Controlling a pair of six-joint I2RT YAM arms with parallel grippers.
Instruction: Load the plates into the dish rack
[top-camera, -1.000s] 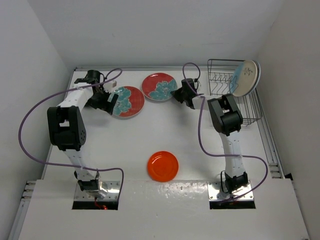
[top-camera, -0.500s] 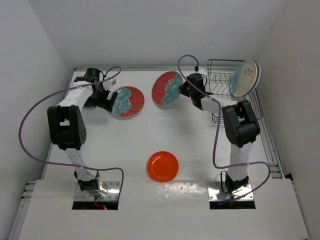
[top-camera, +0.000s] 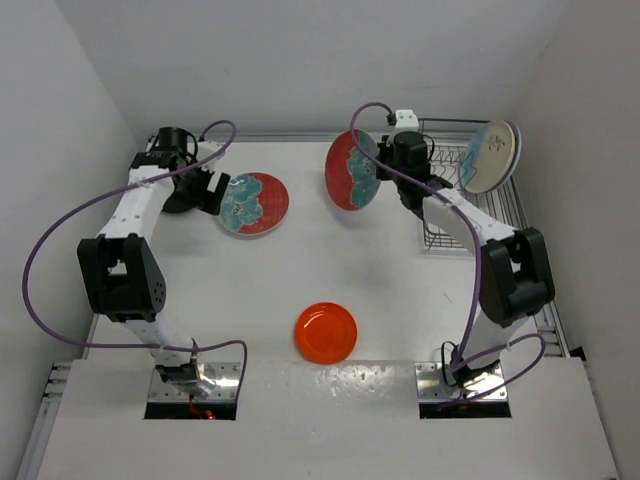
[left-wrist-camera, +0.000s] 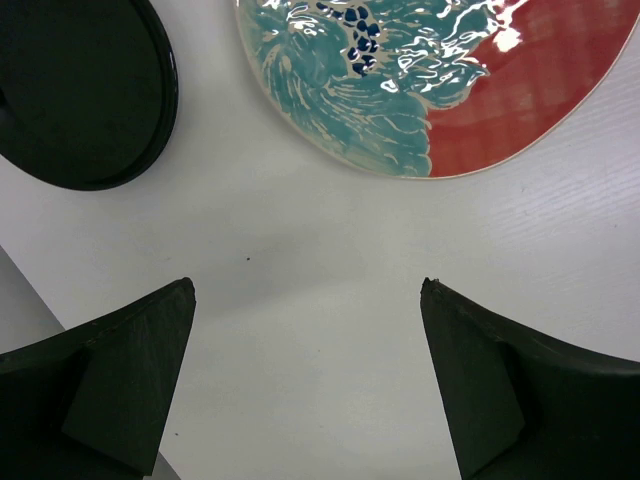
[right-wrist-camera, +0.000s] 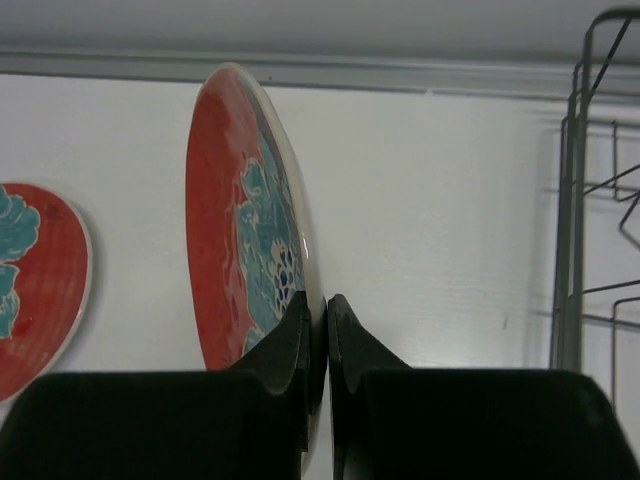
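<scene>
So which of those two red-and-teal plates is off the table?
The red-and-teal plate pinched on edge in the right gripper, near the dish rack. The other floral plate lies flat by the left gripper.

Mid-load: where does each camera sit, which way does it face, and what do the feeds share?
Top external: above and behind the bases, looking down on the table; left arm and right arm whole.
Left wrist: facing straight down past the open left claw at a black plate and the flat floral plate.
Right wrist: facing the back wall along the right claw, shut on the upright floral plate; dish rack at right.
Shared: all three show the flat floral plate.
</scene>
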